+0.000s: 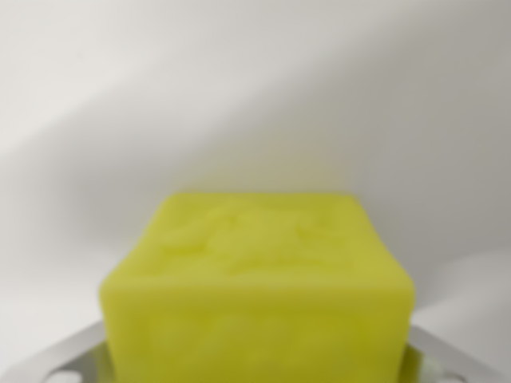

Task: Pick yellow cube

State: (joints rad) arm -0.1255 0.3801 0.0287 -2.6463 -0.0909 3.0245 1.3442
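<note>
The yellow cube (255, 279) fills the lower middle of the wrist view, very close and out of focus, with a dimpled top face. Pale grey parts of my gripper (257, 369) show only at the bottom corners. One finger (60, 361) lies against the cube's side at the wrist view's left, and the other (451, 361) against the side at the right. The jaws appear shut on the cube. The fingertips and the cube's underside are hidden.
Behind the cube lies a plain white surface (255, 96) with soft grey shadows running diagonally across it. No other object shows in this view.
</note>
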